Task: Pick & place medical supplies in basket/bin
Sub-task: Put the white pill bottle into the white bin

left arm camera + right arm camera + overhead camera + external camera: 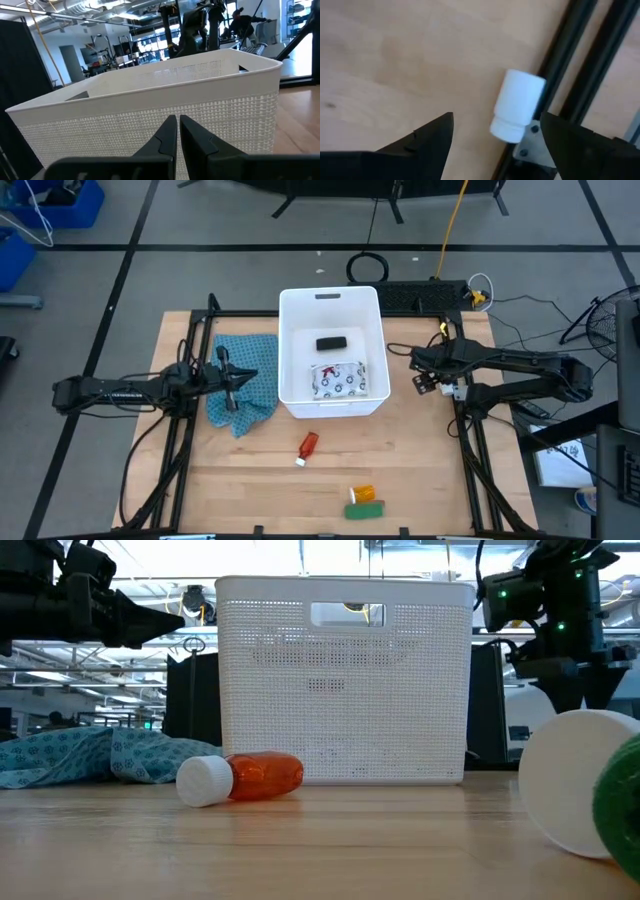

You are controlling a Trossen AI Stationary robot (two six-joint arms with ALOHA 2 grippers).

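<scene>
The white tub (330,305) stands mid-table and holds a black packet (331,343) and a white patterned pouch (338,380). A red bottle with a white cap (307,447) lies on its side in front of it, also in the low view (245,778). An orange vial (364,493) and a green packet (365,509) lie near the near edge. My right gripper (496,120) is open, hovering above a white cylinder (518,104) that lies on the table against the black frame rail. My left gripper (177,131) is shut, raised over the teal cloth and facing the tub's left wall.
A teal checked cloth (243,385) lies crumpled left of the tub. Black frame rails (468,440) run along both table sides. The orange vial's white cap, with the green packet beside it, stands close to the low camera. Bare wood shows between the tub and the near items.
</scene>
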